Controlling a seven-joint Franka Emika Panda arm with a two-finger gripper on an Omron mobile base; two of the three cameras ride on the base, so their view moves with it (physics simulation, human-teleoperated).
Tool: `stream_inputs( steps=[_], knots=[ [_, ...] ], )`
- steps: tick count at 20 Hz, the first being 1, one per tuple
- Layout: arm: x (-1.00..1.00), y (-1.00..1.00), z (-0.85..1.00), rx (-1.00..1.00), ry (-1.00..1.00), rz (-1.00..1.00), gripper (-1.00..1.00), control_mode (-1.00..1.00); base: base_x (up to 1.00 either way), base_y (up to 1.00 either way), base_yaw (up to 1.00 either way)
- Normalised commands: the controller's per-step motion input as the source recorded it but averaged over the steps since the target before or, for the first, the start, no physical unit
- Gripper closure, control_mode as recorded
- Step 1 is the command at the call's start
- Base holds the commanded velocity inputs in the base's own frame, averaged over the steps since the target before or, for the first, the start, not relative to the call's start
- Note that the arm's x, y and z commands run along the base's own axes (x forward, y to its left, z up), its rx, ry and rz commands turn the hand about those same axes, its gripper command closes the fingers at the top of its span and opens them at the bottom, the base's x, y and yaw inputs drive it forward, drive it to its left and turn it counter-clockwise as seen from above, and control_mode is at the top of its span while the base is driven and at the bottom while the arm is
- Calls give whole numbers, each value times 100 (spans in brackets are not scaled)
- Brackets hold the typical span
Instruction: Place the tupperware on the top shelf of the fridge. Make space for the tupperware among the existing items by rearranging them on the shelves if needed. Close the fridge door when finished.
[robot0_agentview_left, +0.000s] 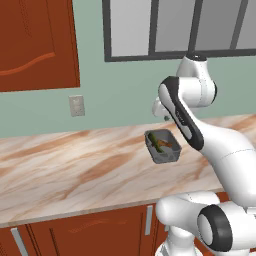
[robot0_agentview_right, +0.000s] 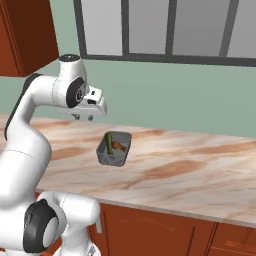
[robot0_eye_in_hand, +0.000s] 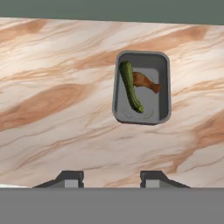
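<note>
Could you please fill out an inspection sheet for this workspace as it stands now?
Surface: marbled beige-brown counter, over red-brown cabinet fronts.
Job's things: grey tupperware, lidless, flat on the counter, holding a green vegetable and a brown drumstick-shaped piece.
Clutter: nothing seen.
Grippers: gripper above the counter, fingers apart and empty, short of the tupperware.
Cables: nothing seen.
Surroundings: pale green wall, dark-framed window, wall outlet, red-brown upper cabinet.
</note>
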Motion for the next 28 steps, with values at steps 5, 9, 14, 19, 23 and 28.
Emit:
stream_inputs(
  steps=[5, 9, 14, 19, 23, 28],
  knots=[
    [-4, -50, -35, 0, -1, 0, -100, -100, 0, 0, 0],
    [-2, -88, -62, 0, 0, -1, -100, -100, 0, 0, 0],
    [10, -45, -54, 0, 0, 0, -100, -100, 0, 0, 0],
    [58, -24, -29, 0, 0, 0, -100, -100, 0, 0, 0],
    [61, -50, -27, 5, 0, 0, -100, -100, 0, 0, 0],
    [41, -38, -35, 1, 0, 0, -100, -100, 0, 0, 0]
  ],
)
